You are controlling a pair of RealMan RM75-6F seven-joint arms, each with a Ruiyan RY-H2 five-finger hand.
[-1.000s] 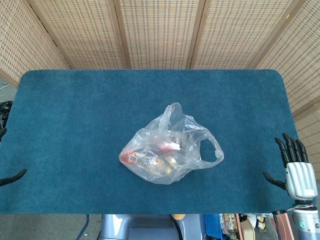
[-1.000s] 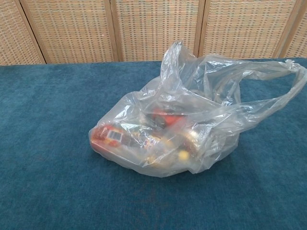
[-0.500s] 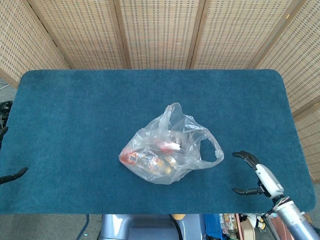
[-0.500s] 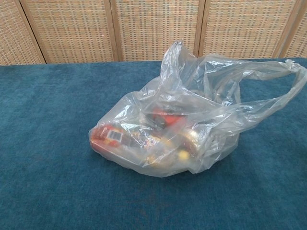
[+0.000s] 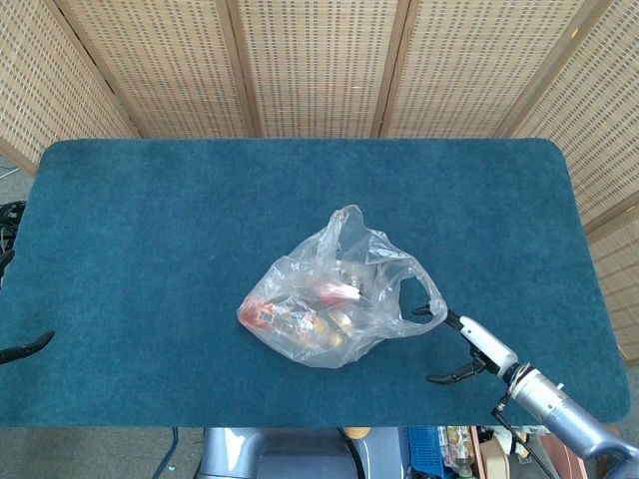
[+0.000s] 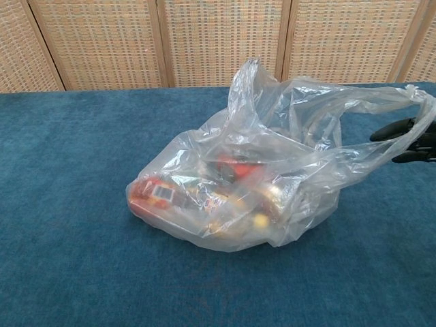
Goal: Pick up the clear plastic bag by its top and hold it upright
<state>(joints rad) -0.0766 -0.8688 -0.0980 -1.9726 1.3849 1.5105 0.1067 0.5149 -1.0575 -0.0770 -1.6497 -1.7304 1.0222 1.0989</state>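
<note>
Right hand point(image 5: 461, 344) spread and empty, its fingertips in the bag's handle loop.

Its dark fingertips point(image 6: 402, 129) were seen in the loop point(image 5: 423, 307) at the right end of the clear plastic bag point(image 5: 334, 294), with nothing held; contact could not be told. The bag was slumped near the middle of the blue table point(image 5: 150, 220), with red and yellow packets point(image 6: 204, 194) visible through it and its top crumpled upward. At the table's left edge only the dark thumb and a fingertip of the left hand point(image 5: 28, 348) were shown, so its state could not be told. A wicker screen point(image 5: 319, 60) was set behind the table.
</note>
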